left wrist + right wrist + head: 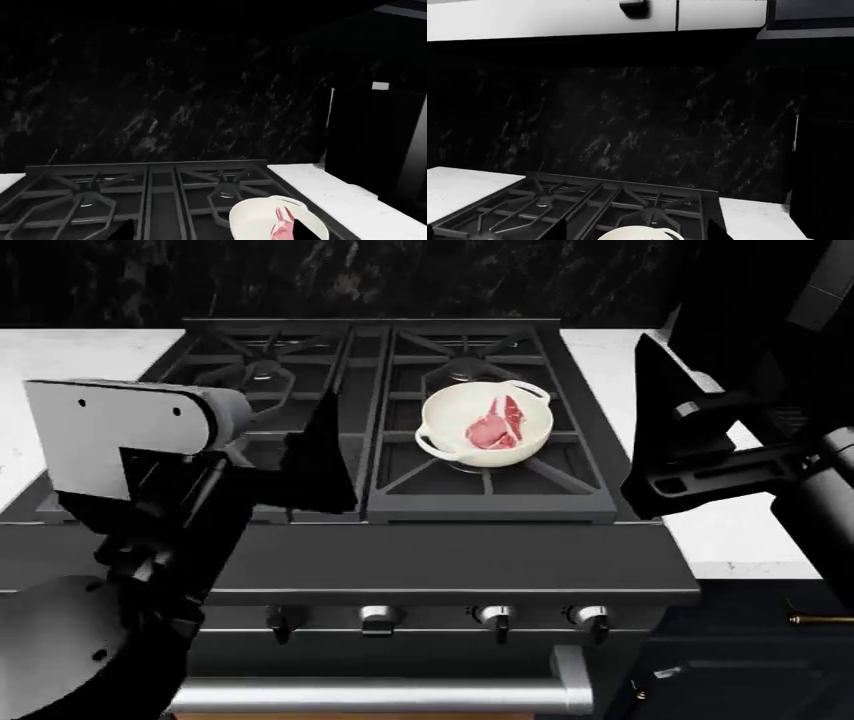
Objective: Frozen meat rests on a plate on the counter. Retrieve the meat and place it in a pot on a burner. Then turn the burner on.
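1. Meat (493,430): lying inside the pot (483,452), centre-right of the head view, on the front right burner (467,466).
2. Step in hand, judged: lighting that burner. Match the right knob (497,617) among four at the lower frame; turn it squarely.
3. Left tool, right tool: tips hidden, state cannot tell.
4. Tabletop (80,355): white stone flanking the black stove; dark marbled backsplash (627,120) behind.

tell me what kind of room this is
Most likely a home kitchen: a gas stove with control knobs, a white stone counter beside it, and a pot holding raw meat.
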Motion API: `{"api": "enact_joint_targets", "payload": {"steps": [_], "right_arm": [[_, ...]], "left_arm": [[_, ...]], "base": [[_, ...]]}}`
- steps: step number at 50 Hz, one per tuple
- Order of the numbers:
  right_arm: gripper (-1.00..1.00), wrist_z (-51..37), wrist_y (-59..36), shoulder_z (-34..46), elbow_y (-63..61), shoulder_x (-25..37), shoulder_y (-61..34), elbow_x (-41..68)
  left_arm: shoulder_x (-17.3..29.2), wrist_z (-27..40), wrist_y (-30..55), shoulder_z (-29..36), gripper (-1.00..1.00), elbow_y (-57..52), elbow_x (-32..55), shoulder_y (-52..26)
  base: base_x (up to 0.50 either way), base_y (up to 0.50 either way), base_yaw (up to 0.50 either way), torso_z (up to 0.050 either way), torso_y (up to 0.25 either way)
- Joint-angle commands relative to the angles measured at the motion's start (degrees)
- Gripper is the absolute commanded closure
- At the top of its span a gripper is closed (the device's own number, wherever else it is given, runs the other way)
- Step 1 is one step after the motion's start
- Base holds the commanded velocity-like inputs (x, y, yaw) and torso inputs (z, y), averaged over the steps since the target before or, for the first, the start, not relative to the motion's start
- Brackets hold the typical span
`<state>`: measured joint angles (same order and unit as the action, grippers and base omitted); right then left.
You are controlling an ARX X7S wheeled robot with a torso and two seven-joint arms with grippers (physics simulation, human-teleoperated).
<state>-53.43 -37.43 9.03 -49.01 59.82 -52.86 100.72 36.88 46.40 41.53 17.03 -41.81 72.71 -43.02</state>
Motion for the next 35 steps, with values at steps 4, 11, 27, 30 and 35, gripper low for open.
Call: {"api": "enact_joint_targets", "payload": {"steps": [4, 11, 27, 30, 35], "right_arm": [[-1.0, -2.6, 1.59, -0.91, -1.3, -0.13, 0.25, 1.44], [-1.0, -2.81, 4.69, -4.94, -3.35, 1.19, 5.91, 0.94], [-1.0, -4.25, 7.43, -8.78, -10.54, -3.5, 17.56, -6.8], [-1.0, -3.75, 6.38, -8.54, -10.97, -6.45, 19.37, -10.77], [-1.0, -3.67, 17.75, 3.4, -10.98, -2.96, 23.04, -22.71]], "left_arm": [[4.03, -16.47, -17.67, 4.47, -1.0, -13.77, -30.23, 23.51], [6.17, -26.65, -40.84, 10.08, -1.0, -6.47, -52.65, 42.14], [-1.56, -26.91, -65.35, 11.24, -1.0, 17.92, -58.85, 53.39], [-2.78, -26.92, -67.32, 11.36, -1.0, 20.78, -58.78, 53.69], [-4.13, -27.35, -69.61, 11.71, -1.0, 24.02, -57.8, 53.99]], "base": [[0.0, 0.0, 0.0, 0.0, 0.0], [0.0, 0.0, 0.0, 0.0, 0.0], [0.0, 0.0, 0.0, -0.041, 0.0], [0.0, 0.0, 0.0, -0.05, 0.0], [0.0, 0.0, 0.0, -0.05, 0.0]]}}
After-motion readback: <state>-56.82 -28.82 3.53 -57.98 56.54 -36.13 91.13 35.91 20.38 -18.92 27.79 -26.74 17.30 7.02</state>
